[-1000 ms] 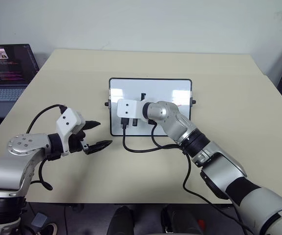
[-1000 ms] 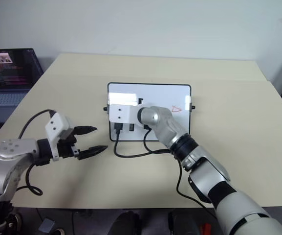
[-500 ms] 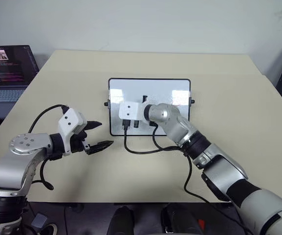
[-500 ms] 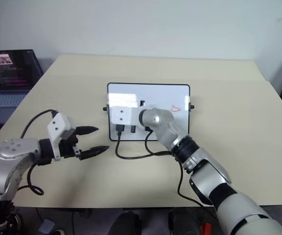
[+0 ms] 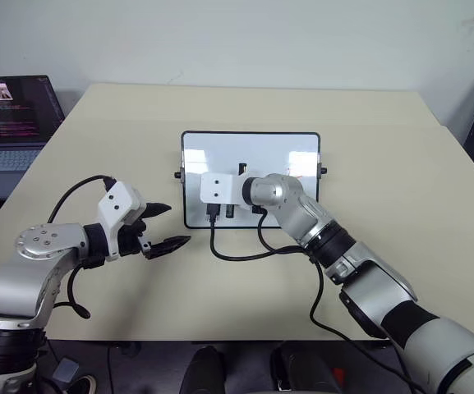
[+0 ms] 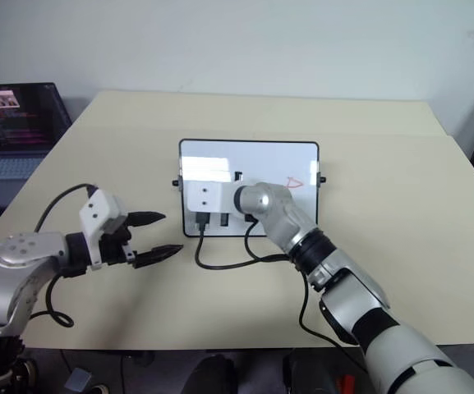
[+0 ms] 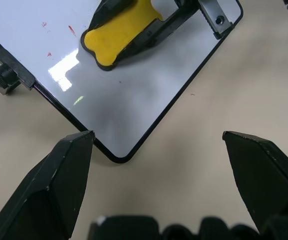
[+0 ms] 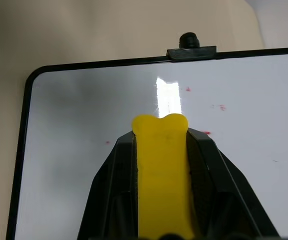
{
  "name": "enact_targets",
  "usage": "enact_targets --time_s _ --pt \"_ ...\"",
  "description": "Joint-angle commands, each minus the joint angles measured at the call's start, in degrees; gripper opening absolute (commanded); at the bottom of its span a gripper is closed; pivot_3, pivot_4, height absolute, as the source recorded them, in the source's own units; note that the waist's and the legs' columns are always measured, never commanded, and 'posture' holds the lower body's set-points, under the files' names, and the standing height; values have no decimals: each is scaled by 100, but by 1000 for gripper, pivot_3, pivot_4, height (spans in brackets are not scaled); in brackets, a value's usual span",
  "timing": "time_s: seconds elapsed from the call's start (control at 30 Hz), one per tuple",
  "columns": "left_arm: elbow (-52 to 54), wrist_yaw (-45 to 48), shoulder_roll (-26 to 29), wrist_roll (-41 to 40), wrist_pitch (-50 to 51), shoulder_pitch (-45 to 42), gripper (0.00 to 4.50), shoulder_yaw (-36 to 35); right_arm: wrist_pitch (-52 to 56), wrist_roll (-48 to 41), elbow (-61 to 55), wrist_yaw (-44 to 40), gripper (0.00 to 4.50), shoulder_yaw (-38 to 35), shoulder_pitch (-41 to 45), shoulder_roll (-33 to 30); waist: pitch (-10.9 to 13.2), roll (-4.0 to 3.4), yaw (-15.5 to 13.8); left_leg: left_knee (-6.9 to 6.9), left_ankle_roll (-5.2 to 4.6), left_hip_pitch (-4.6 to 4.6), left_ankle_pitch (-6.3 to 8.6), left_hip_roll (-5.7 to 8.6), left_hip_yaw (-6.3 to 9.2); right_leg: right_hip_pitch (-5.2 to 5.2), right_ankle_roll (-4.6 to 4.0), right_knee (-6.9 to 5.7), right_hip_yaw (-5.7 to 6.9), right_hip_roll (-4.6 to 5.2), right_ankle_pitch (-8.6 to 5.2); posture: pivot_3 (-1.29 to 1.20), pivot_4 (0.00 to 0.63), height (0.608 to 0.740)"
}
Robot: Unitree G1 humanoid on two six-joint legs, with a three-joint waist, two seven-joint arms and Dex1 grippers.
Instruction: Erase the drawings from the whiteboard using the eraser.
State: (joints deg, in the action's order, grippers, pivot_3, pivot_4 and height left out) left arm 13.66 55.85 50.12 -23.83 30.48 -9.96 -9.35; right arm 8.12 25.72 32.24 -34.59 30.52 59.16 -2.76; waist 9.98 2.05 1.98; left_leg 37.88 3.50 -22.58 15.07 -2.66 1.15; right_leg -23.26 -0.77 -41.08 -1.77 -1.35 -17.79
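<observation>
The right claw point(image 8: 161, 165) pinches the yellow eraser point(image 8: 161, 170) over the whiteboard point(image 5: 278, 152) mid-tabletop point(image 5: 384, 164); a red drawing point(image 6: 295, 183) remains at its right. The left claw point(image 5: 164, 226), spread, hovers left of the board.

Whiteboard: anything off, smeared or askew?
Only the red marks stand out. The whiteboard lies flat and square on the table. Faint red specks remain near the eraser, and one red drawing is still unerased at the board's right side.

A beige table point(image 5: 384, 148) carries the whiteboard point(image 5: 290, 149), seemingly flat.
</observation>
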Motion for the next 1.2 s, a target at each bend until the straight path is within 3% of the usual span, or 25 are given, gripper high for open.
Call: enact_targets --time_s 0.03,0.43,0.63,0.9,1.0,1.2 --pt "64 48 41 -36 -126 -101 4500 -65 -65 50 166 548 996 -275 261 -3 0 0 -1 0 0 0 0 0 1 0 0 0 0 0 0 0 150 740" --pt "18 82 45 -27 -162 -143 4500 -51 211 -13 -166 -459 996 56 -96 -130 0 0 -4 -2 0 -5 1 0 0 -1 0 10 0 0 0 0 150 740" --pt "-109 139 6 -3 -226 -273 4500 9 317 -603 -562 -134 996 -646 -70 163 3 -1 -7 -2 0 -5 0 -1 1 -1 0 7 2 -1 0 0 150 740" --pt "-451 285 -151 9 -511 -648 4500 248 2470 -2114 -3757 -794 995 -1442 -1333 122 5 -4 -21 -5 1 -33 4 -2 9 -8 2 35 11 3 -2 0 150 740" --pt "-534 376 -253 -55 -622 -815 4500 295 3256 -2354 -5086 -853 995 -1530 -2023 -285 5 -3 -26 -6 1 -34 4 -1 12 -8 3 36 13 2 -4 0 150 740" --pt "-642 478 -331 -101 -678 -989 4500 301 3993 -2537 -6368 -671 995 -1609 -2986 -1097 5 -4 -16 -2 1 -30 3 4 12 -6 6 31 12 2 -6 0 150 740"
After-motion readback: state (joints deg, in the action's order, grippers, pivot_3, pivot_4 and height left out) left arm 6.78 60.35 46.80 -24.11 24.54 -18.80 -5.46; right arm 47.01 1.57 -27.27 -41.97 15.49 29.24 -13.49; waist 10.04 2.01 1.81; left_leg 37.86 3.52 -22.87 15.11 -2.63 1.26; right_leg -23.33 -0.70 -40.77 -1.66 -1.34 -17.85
